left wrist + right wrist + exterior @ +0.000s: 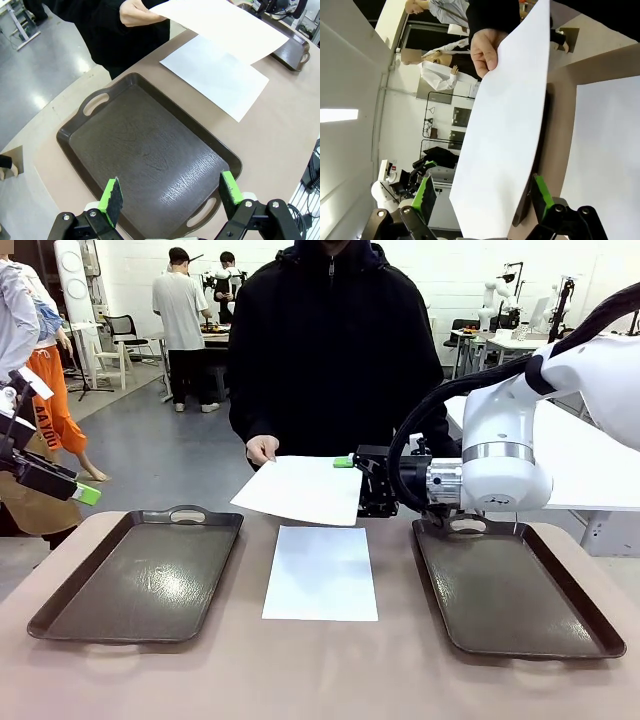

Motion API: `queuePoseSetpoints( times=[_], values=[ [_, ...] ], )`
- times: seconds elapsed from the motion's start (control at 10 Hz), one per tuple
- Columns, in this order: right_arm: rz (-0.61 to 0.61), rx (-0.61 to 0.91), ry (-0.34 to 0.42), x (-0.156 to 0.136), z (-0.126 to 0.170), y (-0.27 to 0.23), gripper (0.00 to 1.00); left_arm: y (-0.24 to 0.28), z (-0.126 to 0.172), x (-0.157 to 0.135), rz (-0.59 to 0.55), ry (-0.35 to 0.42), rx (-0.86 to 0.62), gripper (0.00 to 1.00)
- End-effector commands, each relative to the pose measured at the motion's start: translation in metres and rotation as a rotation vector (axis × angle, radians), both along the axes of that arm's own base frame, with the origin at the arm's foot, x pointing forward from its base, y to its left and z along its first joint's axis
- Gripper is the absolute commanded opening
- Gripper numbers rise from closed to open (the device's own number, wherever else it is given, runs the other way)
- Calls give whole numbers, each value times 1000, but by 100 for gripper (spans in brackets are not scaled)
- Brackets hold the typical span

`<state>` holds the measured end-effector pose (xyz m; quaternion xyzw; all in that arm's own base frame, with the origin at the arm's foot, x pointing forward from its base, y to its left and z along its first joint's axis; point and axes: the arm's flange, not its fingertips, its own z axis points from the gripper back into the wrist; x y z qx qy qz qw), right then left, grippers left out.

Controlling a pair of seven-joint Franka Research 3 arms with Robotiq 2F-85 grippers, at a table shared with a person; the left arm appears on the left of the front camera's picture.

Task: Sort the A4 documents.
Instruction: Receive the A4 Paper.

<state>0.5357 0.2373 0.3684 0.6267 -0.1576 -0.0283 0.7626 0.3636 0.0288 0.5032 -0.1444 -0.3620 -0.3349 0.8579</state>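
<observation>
Two thin white rectangles: flat sheet [320,573] on table [320,680], bowed sheet [300,490] within spread right gripper [482,187]; left gripper [171,185] spread

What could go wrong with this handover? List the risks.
1. The held sheet bows between the fingers of the open right gripper; closing could crease it or miss its edge.
2. The person's hand grips the far corner; pulling before it lets go could tear the sheet or let it slip.
3. It hangs above the flat sheet; a low sweep toward the right tray could drag that sheet askew.
</observation>
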Motion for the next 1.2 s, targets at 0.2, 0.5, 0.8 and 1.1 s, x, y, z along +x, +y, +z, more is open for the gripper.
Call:
queuePoseSetpoints(
  times=[0.2,0.5,0.8,1.1],
  values=[
    [5,35,39,2,-7,3,80,3,-2,1,-18,-6,1,100],
    [3,26,43,1,-11,-1,47,3,-2,1,-18,-6,1,100],
    [1,16,31,5,-10,-4,26,3,-2,1,-18,-6,1,100],
    [1,27,36,8,-11,-2,0,3,-2,1,-18,-6,1,100]
  ],
)
